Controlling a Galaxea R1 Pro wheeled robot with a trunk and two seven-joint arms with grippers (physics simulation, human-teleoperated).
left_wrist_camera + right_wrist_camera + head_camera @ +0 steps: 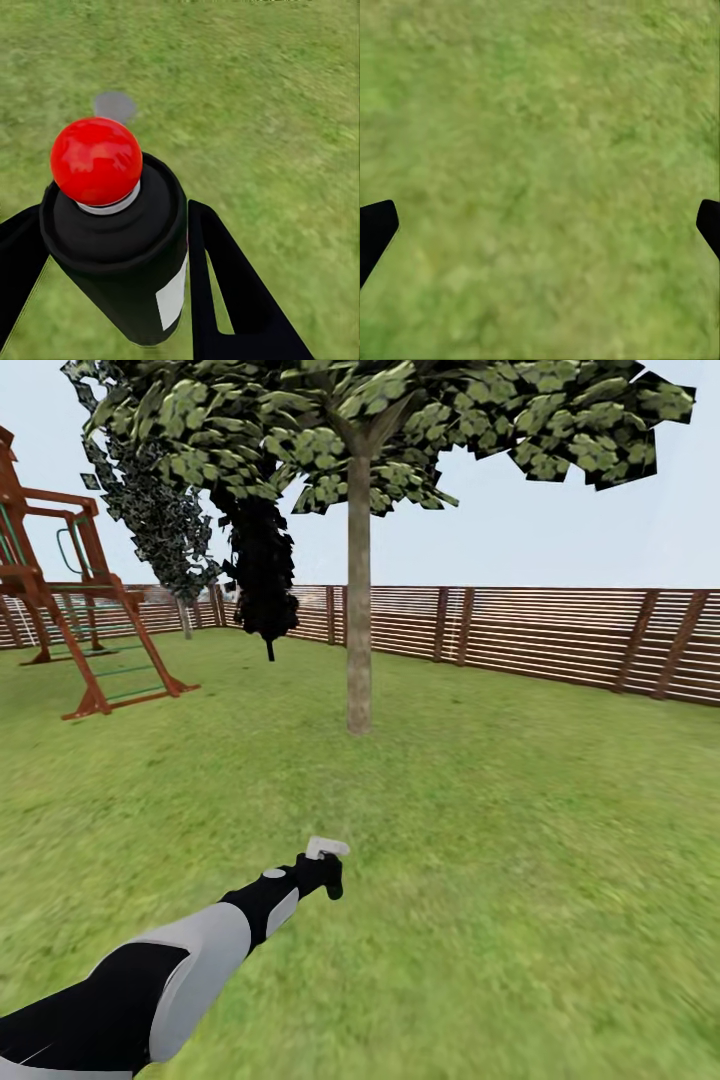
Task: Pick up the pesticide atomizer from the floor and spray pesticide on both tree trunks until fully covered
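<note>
The pesticide atomizer [124,255] is a smooth black cylinder with a rounded shoulder, a pale collar and a glossy red ball on top; a blank white label [172,296] sits on its side, with no writing that can be read. It is clamped between the two black fingers [232,300] of the left gripper [112,285], one on each side of the body. In the head view the left gripper [322,872] holds it out over the lawn [520,840] at the end of the black-and-white left arm [190,960], its long axis roughly upright, tilted slightly toward the tree trunk [359,600] ahead. That trunk is a straight, mottled grey-tan column, bare low down, under a flat-leaved green crown [400,420]. The right gripper [540,225] hangs over blurred grass, fingers [375,229] wide apart. Behind stand a brown slatted fence [560,635], a dark narrow conifer [262,575] and a red-brown wooden play frame [70,610].
</note>
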